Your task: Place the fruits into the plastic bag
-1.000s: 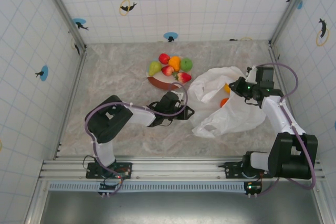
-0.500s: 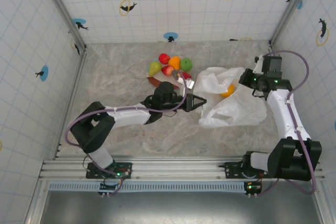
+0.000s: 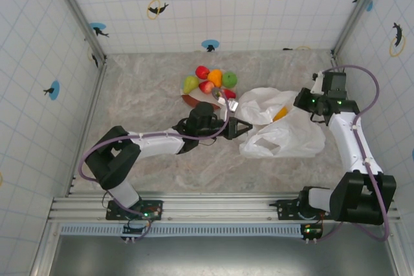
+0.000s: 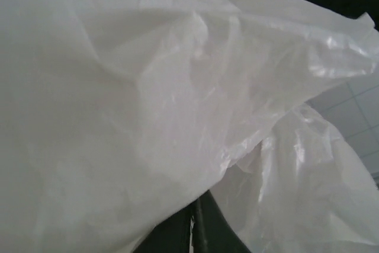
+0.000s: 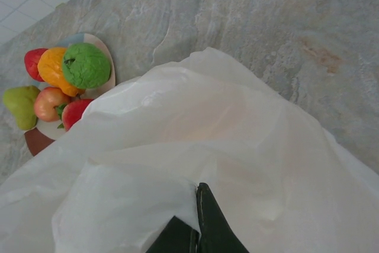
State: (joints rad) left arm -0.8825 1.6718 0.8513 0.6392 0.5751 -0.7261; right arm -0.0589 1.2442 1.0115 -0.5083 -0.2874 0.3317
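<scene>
The fruits (image 3: 210, 82) lie heaped on a reddish-brown plate (image 3: 192, 101): red apple (image 5: 34, 63), orange (image 5: 53, 69), green apple (image 5: 86, 65), pear (image 5: 19, 106) and strawberry (image 5: 74, 112). To their right lies the crinkled white plastic bag (image 3: 284, 135), with an orange fruit (image 3: 280, 113) showing through the film. My left gripper (image 3: 244, 127) is at the bag's left edge, its fingers (image 4: 207, 229) shut together with film draped over them. At the bag's far right rim, my right gripper (image 3: 301, 103) is shut on a fold of film (image 5: 177, 197).
The plate's brown rim (image 5: 37, 140) sits just beyond the bag's left side. Tiled walls enclose the marble table (image 3: 142, 95) on three sides. Bare marble (image 5: 296, 28) lies behind the bag.
My left arm reached right to the bag's left edge and its jaws closed there. The right gripper moved back and right with the rim, and the bag's left edge shifted slightly right and back.
</scene>
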